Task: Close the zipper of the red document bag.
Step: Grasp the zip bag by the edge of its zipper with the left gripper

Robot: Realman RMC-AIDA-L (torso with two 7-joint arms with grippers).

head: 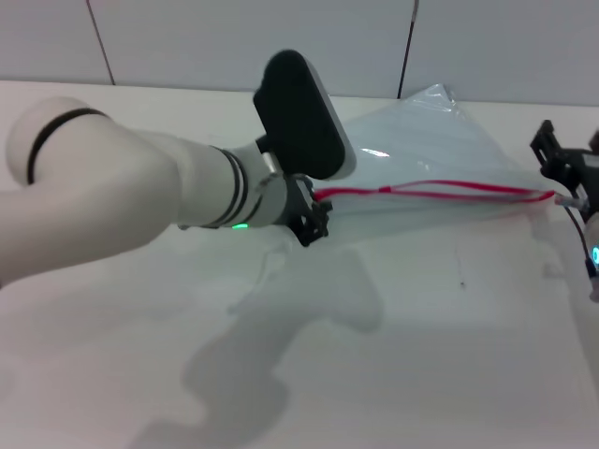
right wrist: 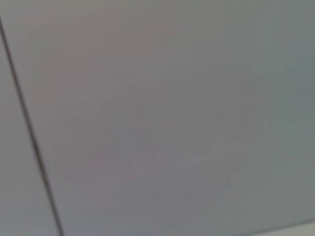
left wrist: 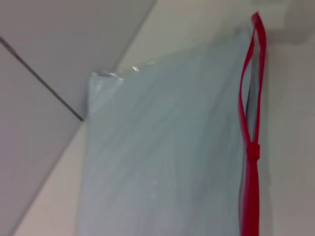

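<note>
- The red document bag (head: 421,140) lies on the white table (head: 421,355), a translucent pale-blue pouch whose far corner reaches toward the grey wall panels (head: 234,37)
- The zipper (head: 440,192) runs along the bag's near long edge, from the left gripper across to the right gripper
- In the left wrist view the zipper (left wrist: 251,147) shows its two red strips parted in a long loop over the far stretch and joined into one band from a small knot-like point onward, so it is partly closed
- The left gripper (head: 314,220) sits at the left end of the zipper, at the bag's edge; its fingers are pressed on the strip
- The right gripper (head: 566,187) is at the zipper's right end, touching or just beside it; its finger state cannot be told
- The right wrist view shows only wall panel
</note>
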